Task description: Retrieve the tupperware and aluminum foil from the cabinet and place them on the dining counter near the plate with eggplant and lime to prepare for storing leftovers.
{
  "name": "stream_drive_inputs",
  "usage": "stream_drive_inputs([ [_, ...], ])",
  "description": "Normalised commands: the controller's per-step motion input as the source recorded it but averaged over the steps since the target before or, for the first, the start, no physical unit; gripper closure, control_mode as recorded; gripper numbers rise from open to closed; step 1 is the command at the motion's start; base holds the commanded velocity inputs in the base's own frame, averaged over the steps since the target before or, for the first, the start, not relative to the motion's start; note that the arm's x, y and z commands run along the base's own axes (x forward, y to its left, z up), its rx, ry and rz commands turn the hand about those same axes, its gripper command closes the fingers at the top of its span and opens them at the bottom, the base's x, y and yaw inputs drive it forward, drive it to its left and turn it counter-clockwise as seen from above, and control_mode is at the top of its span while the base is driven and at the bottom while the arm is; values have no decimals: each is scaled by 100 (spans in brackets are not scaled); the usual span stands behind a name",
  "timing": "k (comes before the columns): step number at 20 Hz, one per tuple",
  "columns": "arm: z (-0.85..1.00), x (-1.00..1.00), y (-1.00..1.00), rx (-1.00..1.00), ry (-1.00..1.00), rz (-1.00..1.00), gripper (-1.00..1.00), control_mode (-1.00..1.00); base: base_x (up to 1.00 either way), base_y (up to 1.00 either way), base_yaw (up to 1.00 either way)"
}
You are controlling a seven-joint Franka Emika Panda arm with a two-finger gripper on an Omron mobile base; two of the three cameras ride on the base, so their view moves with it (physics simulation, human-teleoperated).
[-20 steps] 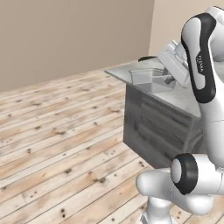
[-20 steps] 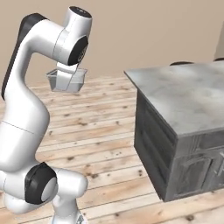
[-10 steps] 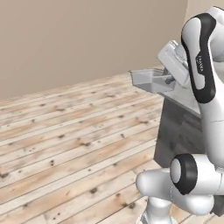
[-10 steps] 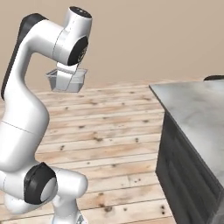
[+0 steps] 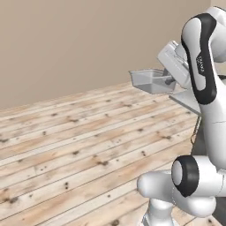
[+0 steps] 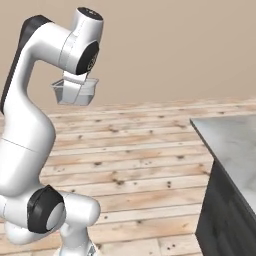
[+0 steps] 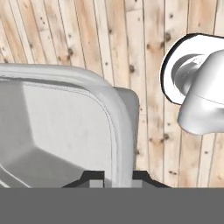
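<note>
The tupperware point(image 5: 147, 80) is a pale translucent rectangular container, held in the air well above the wooden floor. My gripper point(image 5: 168, 82) is shut on its rim at one long side. In the right base view the tupperware point(image 6: 75, 93) hangs under the hand, with the gripper point(image 6: 78, 86) clamped on its edge. The hand view looks down into the tupperware point(image 7: 57, 127); the gripper point(image 7: 118, 179) pinches its rounded rim between both dark tips. A corner of the dining counter point(image 6: 232, 145), grey marbled stone, lies at the right; a sliver of the dining counter point(image 5: 187, 99) shows behind my arm. The aluminum foil, cabinet, plate, eggplant and lime are out of view.
Light wooden plank floor point(image 5: 79, 150) spreads wide to the left and ahead, up to a plain beige wall point(image 6: 165, 50). The counter's dark grey side panel point(image 6: 222, 220) drops to the floor at the lower right.
The whole scene has shifted: the base has moved, and the counter has slid toward the right edge of both base views. The arm keeps its pose with the container held.
</note>
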Motion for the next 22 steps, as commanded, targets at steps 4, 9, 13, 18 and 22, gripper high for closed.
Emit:
stream_drive_inputs([
  [4, 0, 0, 0, 0, 0, 0, 100, 100, 100, 27, -9],
  [9, 0, 0, 0, 0, 0, 0, 100, 100, 100, 22, -23],
  [13, 0, 0, 0, 0, 0, 0, 100, 100, 99, 10, -41],
  [18, 0, 0, 0, 0, 0, 0, 100, 100, 85, 10, -50],
  [22, 0, 0, 0, 0, 0, 0, 100, 100, 66, 13, -56],
])
